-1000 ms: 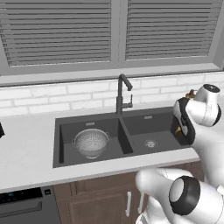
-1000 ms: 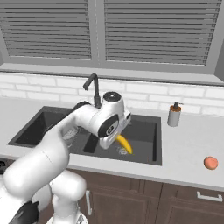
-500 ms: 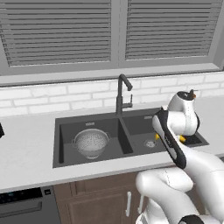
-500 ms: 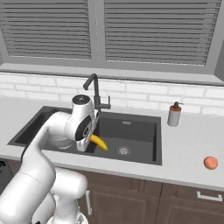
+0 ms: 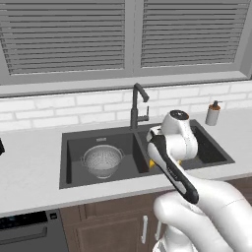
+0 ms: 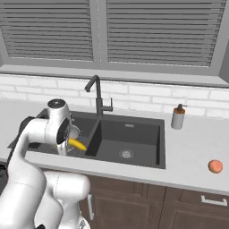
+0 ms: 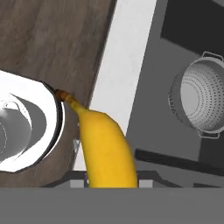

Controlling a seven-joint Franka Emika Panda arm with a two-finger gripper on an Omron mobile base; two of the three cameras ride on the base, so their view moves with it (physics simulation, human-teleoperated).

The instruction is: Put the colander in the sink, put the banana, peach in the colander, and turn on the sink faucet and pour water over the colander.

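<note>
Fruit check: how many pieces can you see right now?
2: the banana held in the gripper above the sink, and the peach on the counter right of it.

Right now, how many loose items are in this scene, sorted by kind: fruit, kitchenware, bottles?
Fruit: 2, the banana held in the gripper and the peach on the counter.
Kitchenware: 1, the colander in the left basin of the sink.
Bottles: 1, the soap dispenser.
Total: 4

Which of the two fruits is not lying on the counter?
The banana: it is held in the gripper above the sink. The peach lies on the counter at the right.
</note>
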